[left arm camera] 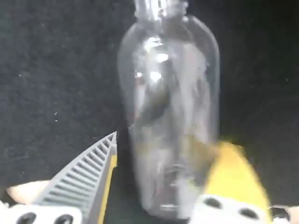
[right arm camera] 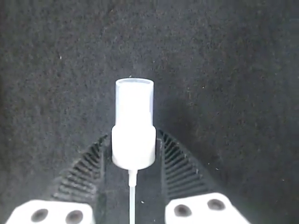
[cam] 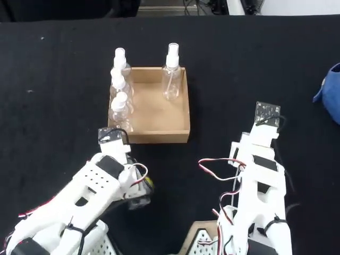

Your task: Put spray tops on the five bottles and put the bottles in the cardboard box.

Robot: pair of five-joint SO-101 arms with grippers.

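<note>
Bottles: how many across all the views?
5: three along the cardboard box's left wall, one at its far right corner, one bottle in the left end effector.

The table (cam: 53, 79) is covered in black cloth. A cardboard box (cam: 159, 134) sits on it near the middle, open side up. A blue object (cam: 332, 95) lies at the right edge, well apart from the box. A tan board (cam: 197, 229) shows at the near edge.

Four capped bottles (cam: 121, 106) upright in cardboard box (cam: 159, 135): three along left wall, one far-right corner. Fifth bottle (left arm camera: 168, 107) clear, uncapped. White spray top (right arm camera: 133, 126) separate, dip tube attached.
</note>
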